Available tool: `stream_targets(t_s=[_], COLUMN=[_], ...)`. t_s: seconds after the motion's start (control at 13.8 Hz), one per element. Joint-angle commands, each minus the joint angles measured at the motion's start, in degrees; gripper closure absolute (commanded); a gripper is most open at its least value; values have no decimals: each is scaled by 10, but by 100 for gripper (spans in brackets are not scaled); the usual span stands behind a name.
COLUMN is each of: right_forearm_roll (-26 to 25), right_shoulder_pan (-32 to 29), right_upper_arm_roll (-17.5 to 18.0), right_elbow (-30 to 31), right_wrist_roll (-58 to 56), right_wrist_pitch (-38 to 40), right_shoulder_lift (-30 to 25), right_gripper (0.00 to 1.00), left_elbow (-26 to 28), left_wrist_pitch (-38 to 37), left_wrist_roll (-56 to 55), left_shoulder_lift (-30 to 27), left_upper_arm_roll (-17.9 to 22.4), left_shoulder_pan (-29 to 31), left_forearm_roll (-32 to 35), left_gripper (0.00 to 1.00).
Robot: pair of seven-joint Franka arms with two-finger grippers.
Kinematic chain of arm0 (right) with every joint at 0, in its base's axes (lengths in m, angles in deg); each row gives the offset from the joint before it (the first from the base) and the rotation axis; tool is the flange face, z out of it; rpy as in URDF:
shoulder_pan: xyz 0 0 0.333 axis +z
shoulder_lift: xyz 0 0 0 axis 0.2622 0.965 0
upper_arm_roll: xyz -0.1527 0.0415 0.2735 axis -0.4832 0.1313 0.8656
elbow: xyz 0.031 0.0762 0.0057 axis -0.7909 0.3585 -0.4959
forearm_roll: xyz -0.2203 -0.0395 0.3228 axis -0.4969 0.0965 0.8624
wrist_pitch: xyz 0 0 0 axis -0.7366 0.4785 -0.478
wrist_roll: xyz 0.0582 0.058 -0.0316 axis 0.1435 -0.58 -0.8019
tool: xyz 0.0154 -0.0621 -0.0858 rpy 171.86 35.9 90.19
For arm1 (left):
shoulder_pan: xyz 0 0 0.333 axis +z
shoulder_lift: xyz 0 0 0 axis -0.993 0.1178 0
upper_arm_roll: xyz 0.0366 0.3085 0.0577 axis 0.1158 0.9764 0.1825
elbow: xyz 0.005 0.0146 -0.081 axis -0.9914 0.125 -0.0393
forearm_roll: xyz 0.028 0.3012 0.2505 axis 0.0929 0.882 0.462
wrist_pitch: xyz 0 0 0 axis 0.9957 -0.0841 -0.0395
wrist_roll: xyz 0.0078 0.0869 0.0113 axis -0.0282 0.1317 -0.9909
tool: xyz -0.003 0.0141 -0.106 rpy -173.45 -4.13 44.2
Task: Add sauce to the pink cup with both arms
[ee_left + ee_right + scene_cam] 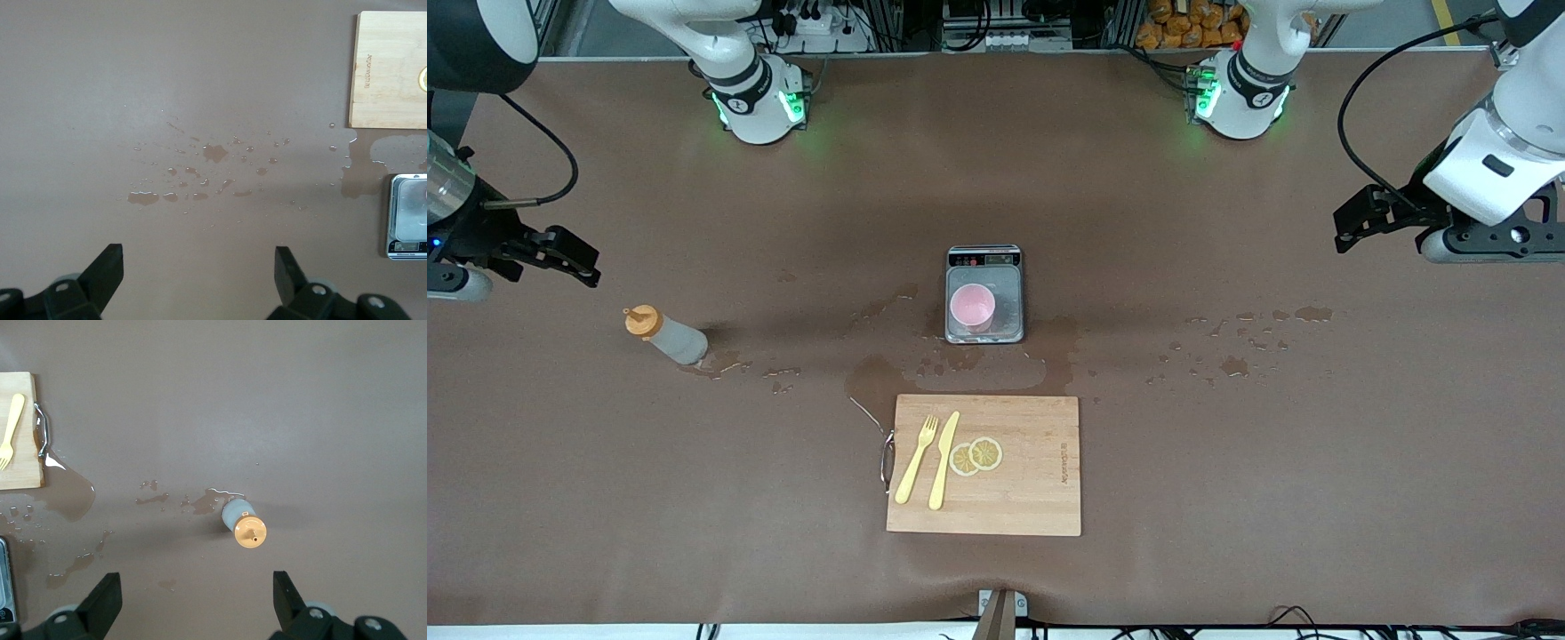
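Nearest the front camera, close to the middle of the surface's (1227, 462) near edge, lies a rectangular pale wooden cutting board (1032, 480) carrying a yellow plastic fork (917, 460), a yellow plastic knife (943, 460) and two lemon slices (975, 455).

Farther from the camera, at about the centre of the brown surface, a small silver kitchen scale (984, 294) holds the small pale pink plastic cup (972, 307), upright with its round rim open upward. Spilled liquid (925, 373) lies in patches between the scale and the board and toward both ends.

Toward the right arm's end, about level with the cup, stands the small translucent greyish squeeze bottle with an orange nozzle cap (665, 335). It appears upright on its base, nozzle up, so its long axis runs roughly vertical.

The right gripper (193, 597) hangs near that end edge with its fingers spread wide and nothing between them; in the right wrist view the bottle sits just ahead of the gap, slightly off centre. This arm is clearly the nearer one to the bottle, which likely makes the pick its job.

The left gripper (199, 270) waits over the opposite end edge, fingers likewise wide apart and empty, well apart from both cup and bottle.
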Motion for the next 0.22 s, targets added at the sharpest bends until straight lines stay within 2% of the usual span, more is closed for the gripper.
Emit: stream_targets(t_s=[0.0, 0.15], right_forearm_roll=[-11, -11], right_shoulder_pan=[3, 3], right_upper_arm_roll=[-4, -4], right_elbow=[12, 11], right_wrist_roll=[-7, -7], right_wrist_pitch=[-6, -6], right_shoulder_lift=[-14, -14], right_gripper=[0, 0], left_elbow=[-4, -4], left_wrist_pitch=[3, 3], left_wrist_roll=[7, 6], left_shoulder_lift=[0, 0], left_upper_arm_roll=[0, 0], left_shoulder_pan=[4, 4], left_forearm_roll=[-10, -10], left_gripper=[0, 0])
